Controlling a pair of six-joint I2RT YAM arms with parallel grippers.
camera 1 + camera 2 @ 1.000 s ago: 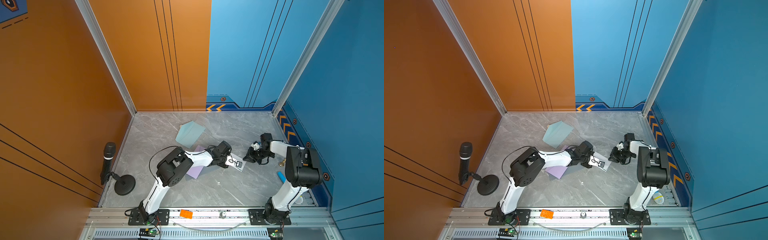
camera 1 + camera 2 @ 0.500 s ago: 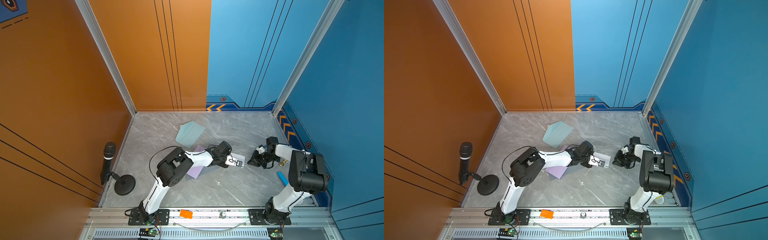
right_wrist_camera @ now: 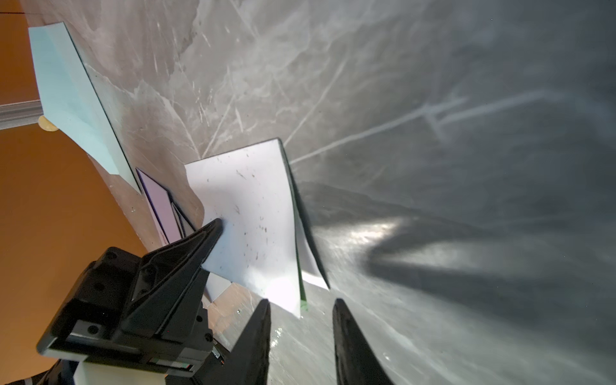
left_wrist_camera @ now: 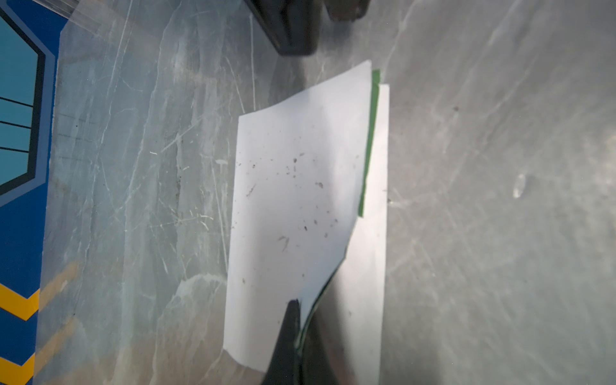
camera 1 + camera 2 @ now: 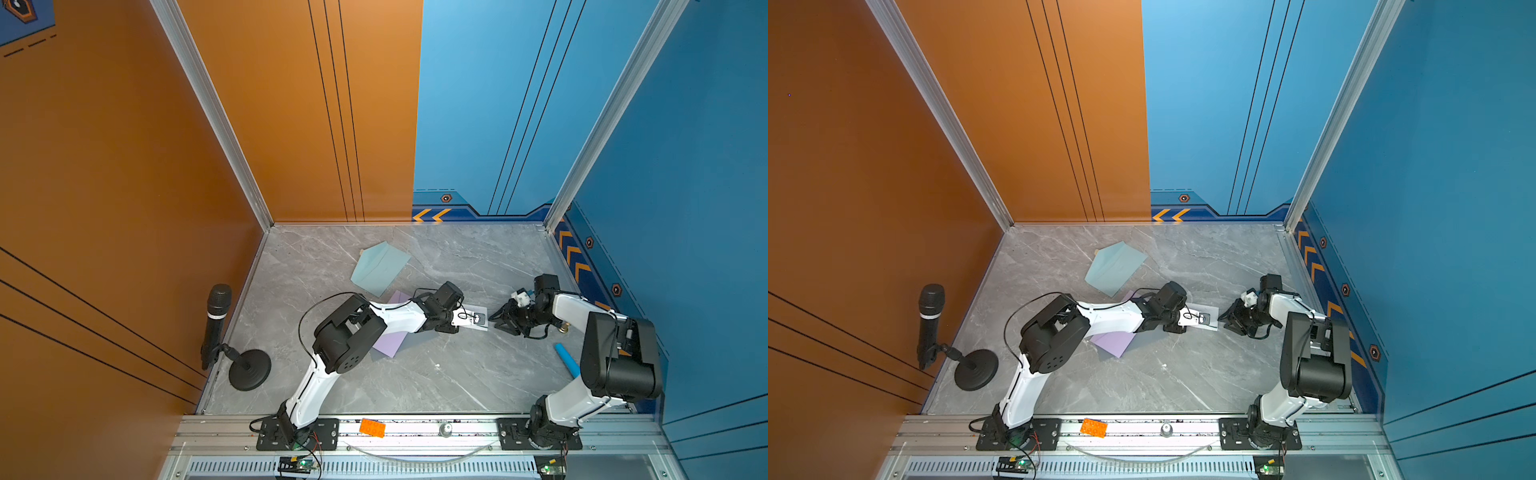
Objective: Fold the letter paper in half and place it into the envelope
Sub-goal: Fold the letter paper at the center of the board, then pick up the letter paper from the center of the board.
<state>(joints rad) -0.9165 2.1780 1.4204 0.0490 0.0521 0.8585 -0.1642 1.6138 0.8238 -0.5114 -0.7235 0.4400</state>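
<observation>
The white letter paper (image 4: 293, 186) lies folded on the grey marble table, a green inner edge showing along the fold's open side. My left gripper (image 4: 298, 336) is shut on one end of it, lifting the top layer a little. In both top views the paper (image 5: 478, 311) (image 5: 1212, 313) sits mid-table between the two grippers. My right gripper (image 3: 301, 303) is open, its fingertips just short of the paper's near corner (image 3: 293, 300) and apart from it. The light blue envelope (image 5: 380, 268) (image 5: 1115, 268) lies further back, flap open.
A purple sheet (image 5: 390, 343) lies under my left arm. A microphone on a round stand (image 5: 216, 320) is at the left edge. A blue cylinder (image 5: 567, 359) rests near the right arm, and an orange brick (image 5: 372, 427) on the front rail.
My right gripper has risen a little beside the paper, and its jaws have opened. The left gripper has stayed shut on the paper.
</observation>
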